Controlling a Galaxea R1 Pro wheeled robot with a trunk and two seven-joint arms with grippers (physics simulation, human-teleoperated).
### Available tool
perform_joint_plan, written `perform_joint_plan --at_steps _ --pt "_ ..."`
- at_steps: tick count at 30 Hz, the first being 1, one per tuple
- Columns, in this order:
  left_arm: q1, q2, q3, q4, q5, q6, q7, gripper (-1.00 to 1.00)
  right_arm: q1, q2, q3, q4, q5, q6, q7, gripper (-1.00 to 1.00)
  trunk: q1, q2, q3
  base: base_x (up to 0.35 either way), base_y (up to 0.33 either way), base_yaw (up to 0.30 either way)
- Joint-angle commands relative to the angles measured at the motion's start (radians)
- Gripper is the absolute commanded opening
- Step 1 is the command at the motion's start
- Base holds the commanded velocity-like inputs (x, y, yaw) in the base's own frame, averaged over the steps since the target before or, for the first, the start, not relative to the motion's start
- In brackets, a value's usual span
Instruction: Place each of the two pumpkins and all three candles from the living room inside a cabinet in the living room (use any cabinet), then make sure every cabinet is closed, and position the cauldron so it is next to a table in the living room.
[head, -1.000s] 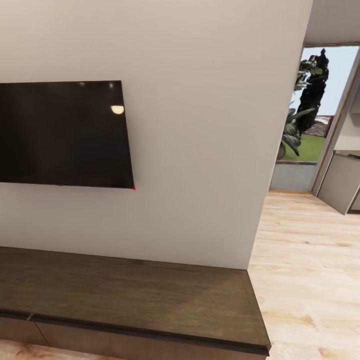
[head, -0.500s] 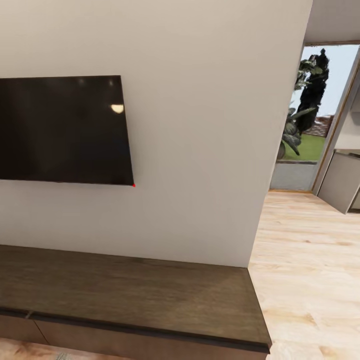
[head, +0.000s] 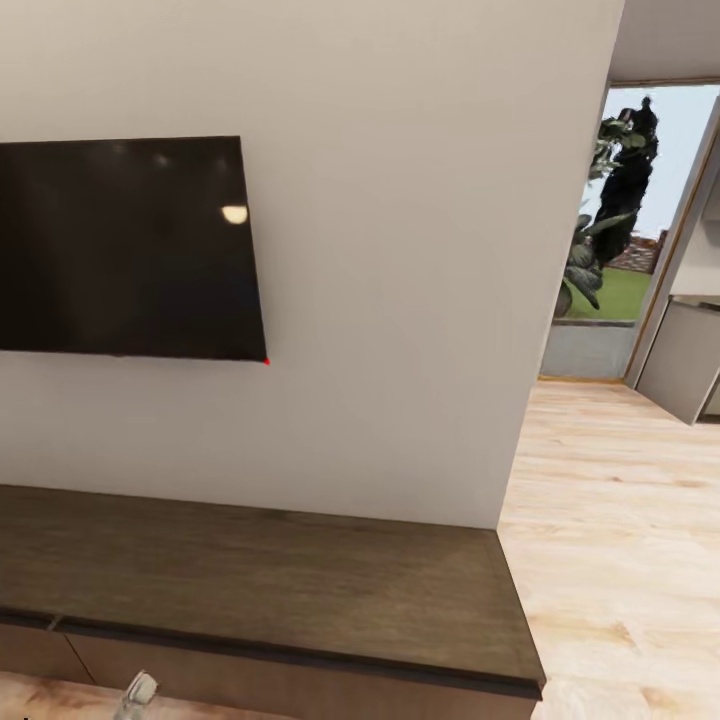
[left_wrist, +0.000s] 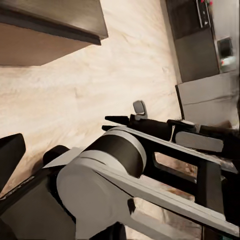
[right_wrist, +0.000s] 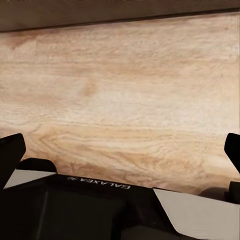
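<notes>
Cabinet (head: 270, 595): long dark brown unit along the lower frame of the head view, against the white wall (head: 400, 250), fronts shut.
Television (head: 125, 250): black screen, upper left, mounted above the cabinet.
Floor (head: 610, 520): pale wood, right side, leading to a doorway (head: 630, 220) with greenery.
Right gripper (right_wrist: 122, 150): fingers spread wide over bare floor, holding nothing.
Left gripper: finger state cannot be told.

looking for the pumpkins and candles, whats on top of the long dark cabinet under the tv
The cabinet top is bare where visible, below the TV. Its left end is out of frame, and its closed fronts hide the inside.
</notes>
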Motion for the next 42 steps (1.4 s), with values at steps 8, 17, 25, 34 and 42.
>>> perform_joint_plan --at_steps 8,17,25,34,42 --pt "-0.034 -0.1 -0.003 -0.037 -0.007 0.087 -0.078 1.0 -0.001 0.001 -0.006 -0.005 -0.076 0.029 0.134 1.0 0.031 -0.057 -0.026 0.0 0.0 0.0" --pt "-0.044 -0.203 -0.007 -0.03 -0.058 0.088 -0.073 1.0 -0.001 -0.002 -0.007 -0.049 -0.172 0.032 0.15 1.0 0.065 -0.12 -0.054 0.0 0.0 0.0" --pt "-0.044 -0.268 -0.015 -0.032 -0.079 0.088 -0.073 1.0 -0.001 -0.006 -0.007 -0.1 -0.269 0.023 0.152 1.0 0.096 -0.176 -0.079 0.0 0.0 0.0" --pt "-0.044 -0.279 -0.037 -0.033 -0.075 0.089 -0.083 1.0 -0.001 -0.01 -0.008 -0.192 -0.411 0.045 0.203 1.0 0.13 -0.239 -0.108 0.0 0.0 0.0" --pt "-0.044 -0.278 -0.038 -0.029 -0.076 0.085 -0.08 1.0 -0.001 -0.012 -0.008 -0.208 -0.49 0.064 0.307 1.0 0.142 -0.26 -0.117 0.0 0.0 0.0"
